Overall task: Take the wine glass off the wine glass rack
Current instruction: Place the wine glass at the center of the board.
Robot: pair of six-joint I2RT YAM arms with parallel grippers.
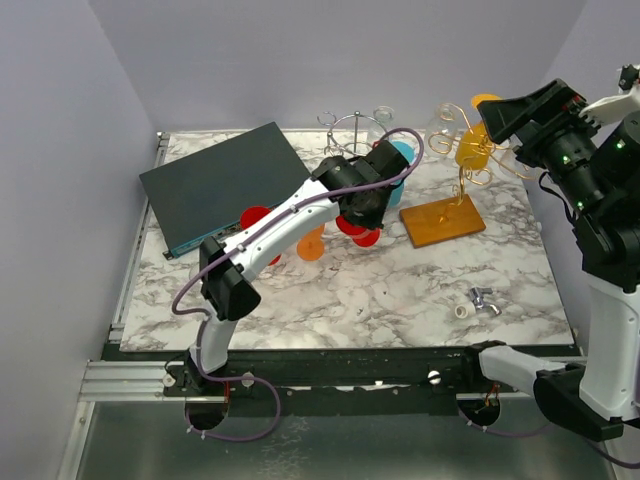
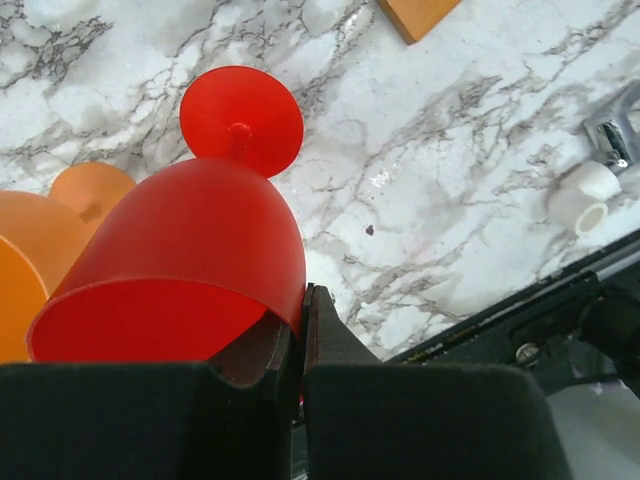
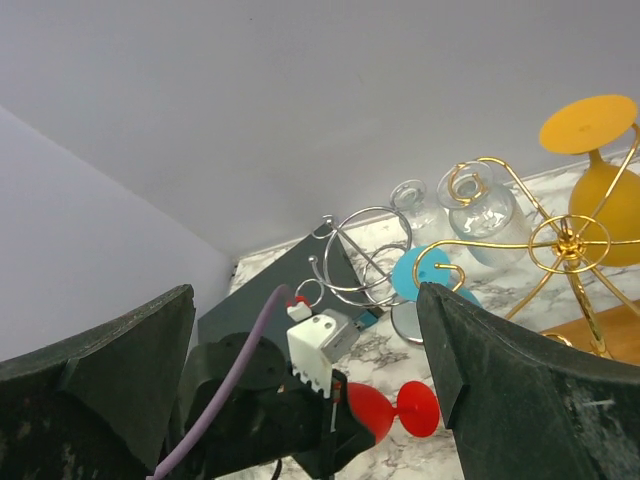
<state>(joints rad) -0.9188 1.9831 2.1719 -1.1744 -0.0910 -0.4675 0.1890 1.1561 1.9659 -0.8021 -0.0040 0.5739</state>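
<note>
Left hand [image 2: 300,322]: clenched on the red translucent plastic wine glass [image 2: 190,260], with the bowl's rim wall pinched between the two fingers.
Glass position: held over the white marble-patterned surface [image 1: 400,300], foot pointing away from the hand. It is clear of the gold wire wine glass rack [image 1: 465,172] and sits left of the rack's orange wooden base plate [image 1: 442,221].
Rack: upright at the far right of the surface. A yellow plastic wine glass [image 1: 472,146] hangs on it, foot uppermost (bowl partly screened by the wires).
Right hand [image 3: 305,300]: released, fingers spread wide, raised at the right edge, facing the rack, gripping nothing.
Adjacent item: an orange plastic wine glass [image 2: 40,240] stands just beside the red one.
</note>
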